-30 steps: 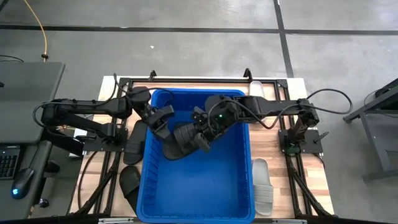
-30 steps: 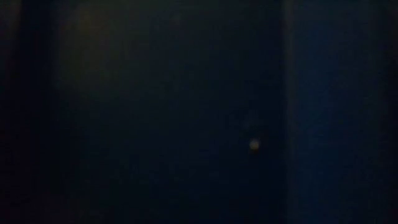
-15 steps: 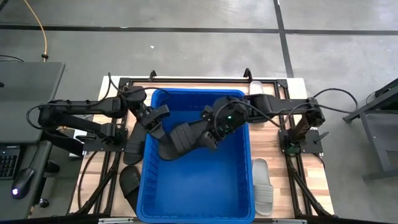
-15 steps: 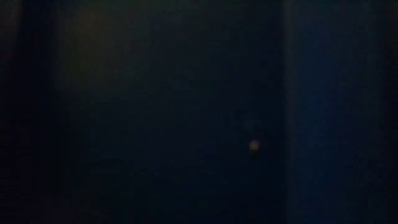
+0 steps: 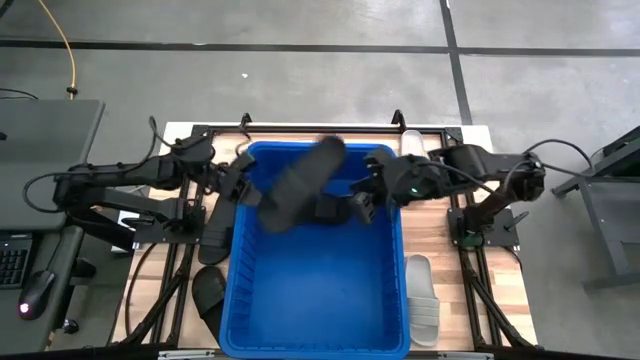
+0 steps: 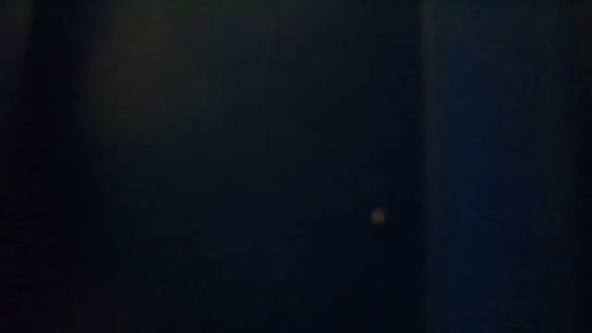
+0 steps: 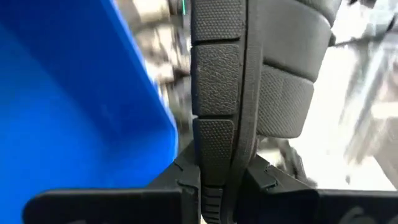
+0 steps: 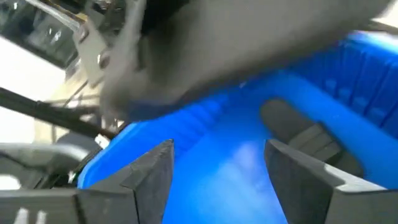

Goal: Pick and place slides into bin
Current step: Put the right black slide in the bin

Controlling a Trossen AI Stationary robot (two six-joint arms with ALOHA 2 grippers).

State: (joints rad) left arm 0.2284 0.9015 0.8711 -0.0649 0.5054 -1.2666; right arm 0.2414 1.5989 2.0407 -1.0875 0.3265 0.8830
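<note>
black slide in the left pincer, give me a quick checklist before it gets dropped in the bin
1. Left pincer shut on the black slide: ok.
2. Slide over the bin opening: ok, it hangs across the far left part.
3. Right pincer open and holding nothing: ok.
4. Right pincer clear of the drop path: cannot tell, it sits inside the bin close by.
5. Room on the bin floor: ok, one black slide lies there.
6. Low view usable: not ok, dark.

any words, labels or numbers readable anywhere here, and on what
None can be read.
The bin, the black slide held by the left gripper, and the white slide show no print.
The low view is too dark to show any.
</note>
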